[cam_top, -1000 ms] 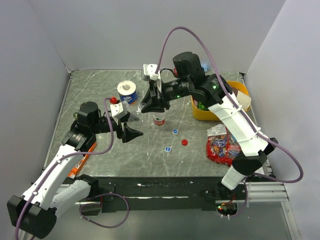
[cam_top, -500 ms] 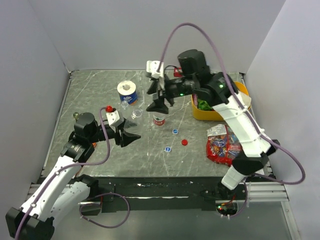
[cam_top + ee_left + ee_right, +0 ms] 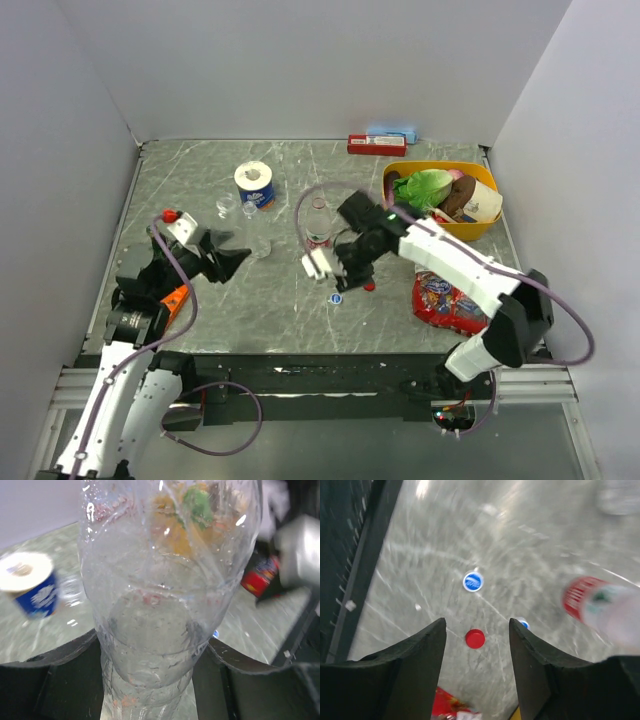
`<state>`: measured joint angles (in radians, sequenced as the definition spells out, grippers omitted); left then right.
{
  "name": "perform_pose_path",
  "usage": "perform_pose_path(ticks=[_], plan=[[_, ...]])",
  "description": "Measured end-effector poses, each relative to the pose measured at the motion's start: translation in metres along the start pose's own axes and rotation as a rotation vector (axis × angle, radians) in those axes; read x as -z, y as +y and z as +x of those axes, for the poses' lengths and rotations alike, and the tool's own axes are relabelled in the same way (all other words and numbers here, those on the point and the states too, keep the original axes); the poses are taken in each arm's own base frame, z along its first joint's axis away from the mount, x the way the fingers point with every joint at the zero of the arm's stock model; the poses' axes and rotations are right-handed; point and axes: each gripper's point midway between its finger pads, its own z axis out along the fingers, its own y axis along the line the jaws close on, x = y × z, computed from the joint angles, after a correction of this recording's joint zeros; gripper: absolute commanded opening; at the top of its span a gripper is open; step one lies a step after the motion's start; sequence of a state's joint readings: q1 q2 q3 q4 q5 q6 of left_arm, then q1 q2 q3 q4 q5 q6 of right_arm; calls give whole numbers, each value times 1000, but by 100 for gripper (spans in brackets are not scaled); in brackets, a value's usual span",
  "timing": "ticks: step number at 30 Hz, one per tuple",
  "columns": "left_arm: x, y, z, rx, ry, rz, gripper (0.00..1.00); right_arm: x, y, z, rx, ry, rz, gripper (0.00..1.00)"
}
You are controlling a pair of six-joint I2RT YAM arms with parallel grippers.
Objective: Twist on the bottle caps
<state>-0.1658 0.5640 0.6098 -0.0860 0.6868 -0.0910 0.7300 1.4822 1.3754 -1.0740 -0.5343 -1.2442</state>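
Right gripper [image 3: 477,624]: jaws wide apart, nothing held, pointed down at the table [image 3: 420,555]. The red cap [image 3: 475,638] lies flat on the table in the gap between the fingers, untouched. One blue cap [image 3: 473,581] sits just beyond it. A second blue cap [image 3: 521,624] peeks out at the inner edge of one finger. The red-label bottle [image 3: 592,602] is off to the side, blurred.

Left gripper [image 3: 152,647]: the clear bottle [image 3: 170,580] stands upright between the fingers [image 3: 55,655] and fills the wrist view. Both fingers sit against its sides. Can't tell whether it's clamped or only flanked.

The top view adds layout. The right gripper [image 3: 352,272] is low over the caps, with the red cap [image 3: 368,287] and one blue cap [image 3: 336,298] showing beside it; the other blue cap is hidden there. The red-label bottle [image 3: 318,225] stands upright just behind that gripper. The left gripper [image 3: 232,262] is well apart on the other side, with the clear bottle [image 3: 262,243] at its tips. A small bottle [image 3: 228,207] stands near the paper roll [image 3: 254,183]. The yellow bowl [image 3: 440,167] and snack packet [image 3: 445,295] are at the right.
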Motion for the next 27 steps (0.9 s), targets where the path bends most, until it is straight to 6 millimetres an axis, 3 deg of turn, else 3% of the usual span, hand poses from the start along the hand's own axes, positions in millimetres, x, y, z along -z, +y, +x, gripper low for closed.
perform_pose_path(ticks=[4, 9, 15, 27], plan=[[7, 26, -4, 54, -18, -120, 1, -46, 20, 32, 152, 82, -126, 63], [16, 44, -6, 96, -33, -201, 1, -72, 13, 42, 315, 100, -154, 63], [25, 55, -6, 116, -40, -262, 1, -99, 8, 60, 377, 123, -192, 59], [36, 65, -1, 139, -31, -319, 1, -115, 12, 74, 429, 148, -239, 56]])
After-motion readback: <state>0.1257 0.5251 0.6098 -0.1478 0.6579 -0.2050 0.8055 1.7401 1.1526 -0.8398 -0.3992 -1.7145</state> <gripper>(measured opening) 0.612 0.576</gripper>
